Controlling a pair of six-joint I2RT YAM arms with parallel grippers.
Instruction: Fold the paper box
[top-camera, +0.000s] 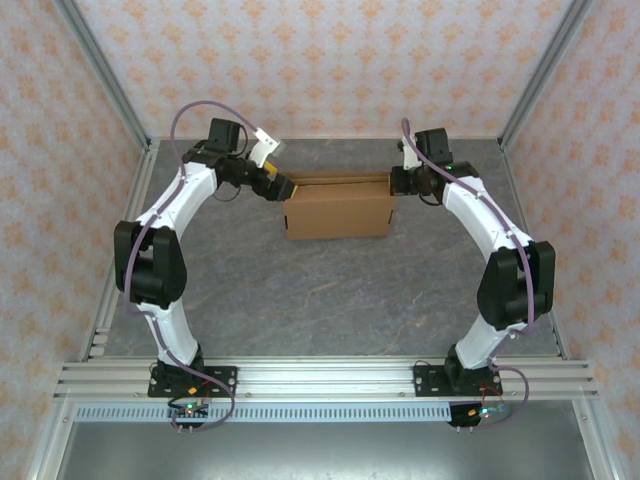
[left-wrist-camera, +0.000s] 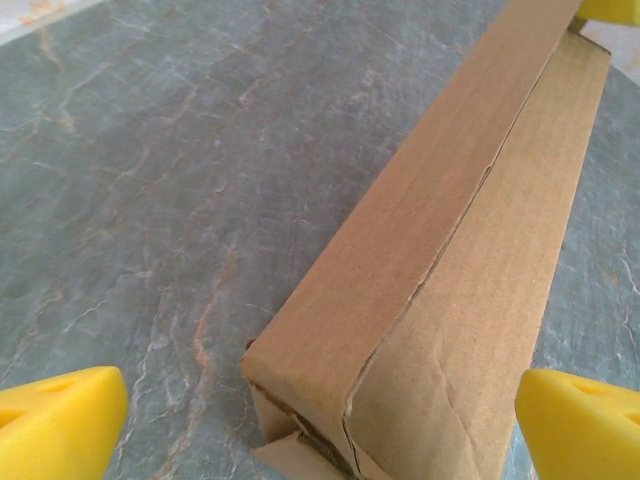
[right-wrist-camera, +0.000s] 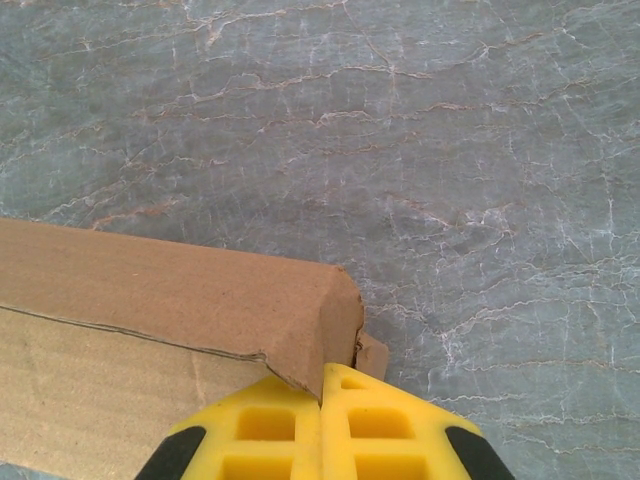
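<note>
Paper box (top-camera: 338, 208) by table's (top-camera: 300, 300) far edge, end between spread left gripper (left-wrist-camera: 320, 425) fingers; right gripper (right-wrist-camera: 322, 432) pressed together against other end.

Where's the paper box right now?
In the top view, the paper box lies toward the far side of the table, between the left gripper and right gripper.

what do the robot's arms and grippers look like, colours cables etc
The left arm and right arm have white shells, black joints and black bases, with a lilac cable looped along each. The gripper fingers are bright yellow and blocky, with square moulded recesses.
</note>
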